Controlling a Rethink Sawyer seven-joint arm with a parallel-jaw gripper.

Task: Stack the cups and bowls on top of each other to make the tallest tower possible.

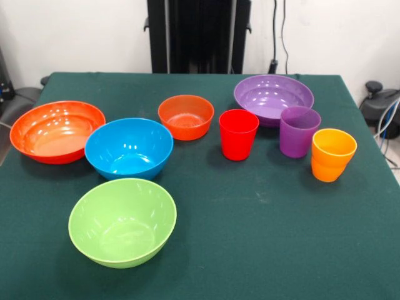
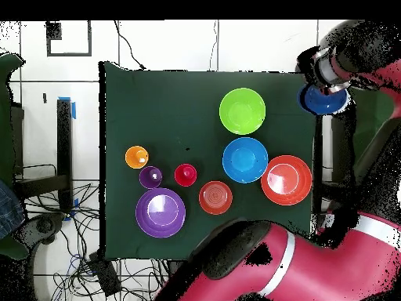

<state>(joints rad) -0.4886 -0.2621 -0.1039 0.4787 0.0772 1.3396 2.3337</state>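
Note:
All cups and bowls on the green table [image 1: 262, 237] stand apart, none inside another. The orange-red bowl [image 1: 56, 131] is at the left, with the light blue bowl [image 1: 128, 148], the lime green bowl [image 1: 122, 222] and the small orange bowl [image 1: 185, 117] nearby. The red cup [image 1: 238, 134], purple cup [image 1: 299, 131] and orange cup [image 1: 333, 154] stand in a row before the purple bowl [image 1: 273, 98]. In the overhead view my gripper [image 2: 319, 83] is beyond the table's right edge, right at a dark blue bowl [image 2: 324, 101]. It grips that bowl. The front view shows neither.
The red arm [image 2: 258, 262] sweeps across the bottom of the overhead view and up its right side. Cables and black stands [image 2: 64, 149] lie off the table's left side there. A black office-chair base [image 1: 381, 100] sits by the table's right side in the front view.

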